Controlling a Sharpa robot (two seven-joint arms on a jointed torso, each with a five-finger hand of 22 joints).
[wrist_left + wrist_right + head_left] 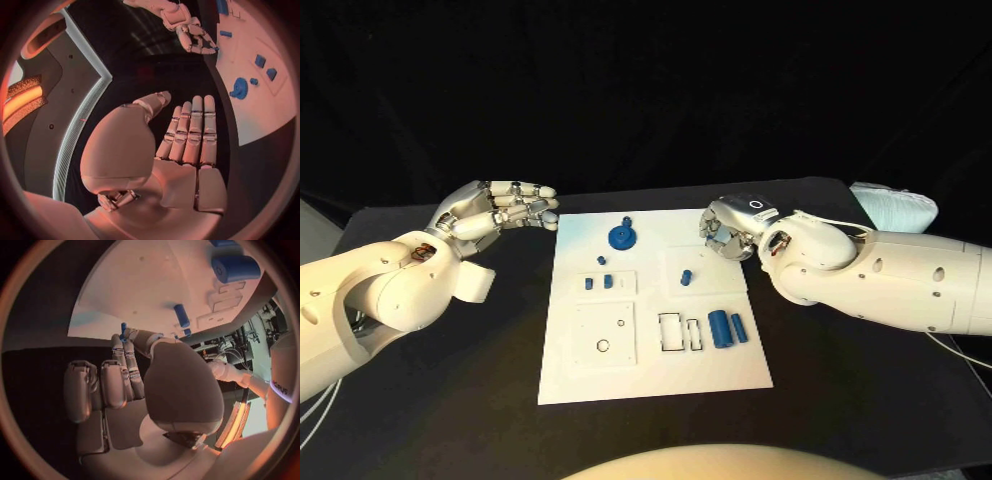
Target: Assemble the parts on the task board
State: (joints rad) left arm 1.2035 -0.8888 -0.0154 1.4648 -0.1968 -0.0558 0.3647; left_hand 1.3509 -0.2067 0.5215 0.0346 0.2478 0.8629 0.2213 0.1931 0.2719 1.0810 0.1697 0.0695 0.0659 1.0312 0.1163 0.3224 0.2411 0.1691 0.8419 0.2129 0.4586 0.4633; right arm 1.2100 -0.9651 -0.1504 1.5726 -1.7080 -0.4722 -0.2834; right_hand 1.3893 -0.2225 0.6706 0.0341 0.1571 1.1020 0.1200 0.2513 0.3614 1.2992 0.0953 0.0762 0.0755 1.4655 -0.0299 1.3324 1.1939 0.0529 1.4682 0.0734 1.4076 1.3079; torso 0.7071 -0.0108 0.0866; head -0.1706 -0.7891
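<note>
Black table (473,400), left hand (502,208) empty, right hand (730,228) empty

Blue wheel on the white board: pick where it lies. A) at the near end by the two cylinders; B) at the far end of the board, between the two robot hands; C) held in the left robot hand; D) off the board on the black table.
B: the blue wheel sits near the far edge of the white board, between the left robot hand and the right robot hand, touched by neither.

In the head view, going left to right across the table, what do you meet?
Left hand → blue gear → small blue peg → right hand → pale folded cloth.
</note>
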